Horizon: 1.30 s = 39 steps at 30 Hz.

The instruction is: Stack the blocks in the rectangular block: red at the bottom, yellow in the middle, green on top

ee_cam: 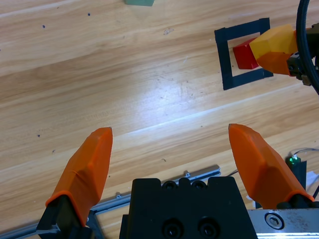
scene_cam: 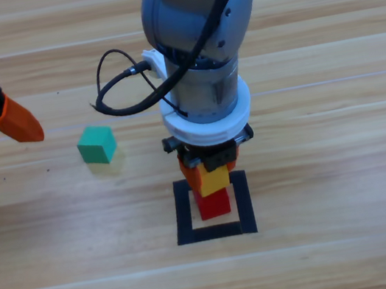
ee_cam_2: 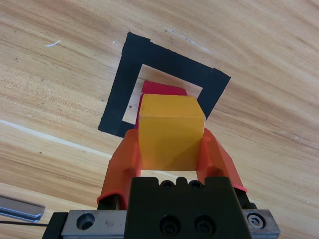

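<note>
Jaws of right gripper [ee_cam_2: 169, 154] clamp plain yellow cube [ee_cam_2: 171, 132] over red cube [ee_cam_2: 162, 89].

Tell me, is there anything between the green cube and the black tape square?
No, just bare wooden table lies between the green cube and the black tape square, as the high view shows.

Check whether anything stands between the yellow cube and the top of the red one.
Nothing visible does. The right gripper, shut on the yellow cube, holds it right over the red cube inside the tape square. The green cube lies apart, outside it.
</note>
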{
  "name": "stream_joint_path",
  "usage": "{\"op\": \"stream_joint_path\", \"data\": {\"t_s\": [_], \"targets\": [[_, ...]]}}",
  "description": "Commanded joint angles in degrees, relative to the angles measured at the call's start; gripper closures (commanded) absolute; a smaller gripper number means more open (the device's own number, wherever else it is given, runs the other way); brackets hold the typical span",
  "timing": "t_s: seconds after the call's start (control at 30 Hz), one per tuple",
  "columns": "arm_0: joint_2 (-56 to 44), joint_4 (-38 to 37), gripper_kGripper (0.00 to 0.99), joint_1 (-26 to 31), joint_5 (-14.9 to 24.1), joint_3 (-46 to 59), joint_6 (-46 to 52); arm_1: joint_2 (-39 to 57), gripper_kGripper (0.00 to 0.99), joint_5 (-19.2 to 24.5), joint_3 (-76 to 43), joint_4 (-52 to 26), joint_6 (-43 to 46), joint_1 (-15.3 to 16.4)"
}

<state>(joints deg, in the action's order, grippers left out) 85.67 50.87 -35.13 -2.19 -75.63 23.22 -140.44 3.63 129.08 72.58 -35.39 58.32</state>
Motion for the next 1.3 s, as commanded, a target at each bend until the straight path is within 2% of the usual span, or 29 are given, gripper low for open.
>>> {"op": "stream_joint_path", "data": {"t_s": [0.03,0.5,1.2,1.27,1.3], "targets": [[0.55,-0.33,0.0,1.47,-0.62,1.45,-0.55,-3.35,0.958,-0.02,0.91,1.34,-0.12,1.97],[1.43,-1.21,0.0,1.56,-0.8,1.89,-0.72,-3.35,0.958,0.24,1.43,1.42,-0.47,3.03],[1.6,-1.47,0.0,1.64,-0.98,1.71,-0.81,-4.14,0.953,1.56,1.43,2.65,-0.47,2.94],[1.6,-1.38,0.0,1.64,-0.98,1.71,-0.81,-4.4,0.892,1.74,1.52,2.65,-0.47,2.94],[1.6,-1.38,0.0,1.64,-0.98,1.71,-0.81,-4.76,0.811,1.74,1.79,2.65,-0.47,2.94]]}}
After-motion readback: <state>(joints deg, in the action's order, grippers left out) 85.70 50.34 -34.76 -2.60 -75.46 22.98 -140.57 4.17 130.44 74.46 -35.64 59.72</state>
